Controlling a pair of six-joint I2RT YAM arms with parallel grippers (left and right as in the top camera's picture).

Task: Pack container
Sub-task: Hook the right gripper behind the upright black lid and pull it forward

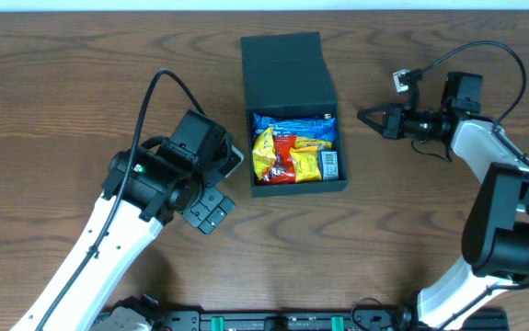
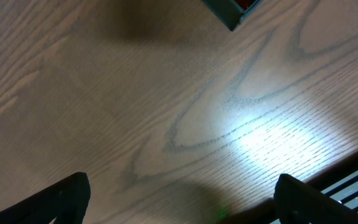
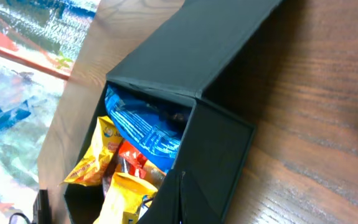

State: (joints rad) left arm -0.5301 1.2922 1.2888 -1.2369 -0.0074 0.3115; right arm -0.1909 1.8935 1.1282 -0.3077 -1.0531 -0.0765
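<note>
Overhead coverage gives the whole layout: the container (image 1: 301,188) sits at the middle of the wooden bench (image 1: 62,74), toward the far edge. Its flap lid is thrown back away from the arms, and its open body is packed with a blue packet (image 1: 292,126), a yellow packet (image 1: 266,152) and a red packet (image 1: 293,158). The left arm reaches in from the near left and stops just beside the box's left wall, while the right arm comes in from the right, level with the box's far half and apart from it. The left wrist view adds what the top view hides. The left pincer (image 2: 182,199) is spread wide with nothing between its fingers, hanging over bare wood, with only one dark corner of the container showing at the upper edge. The right wrist view looks at the box from its side, showing the lid tilted back at its hinge and the blue packet lying beside the yellow and red ones. The right pincer (image 3: 182,186) is pressed together into a thin point, pinching nothing and aimed at the box's side wall without touching it.
</note>
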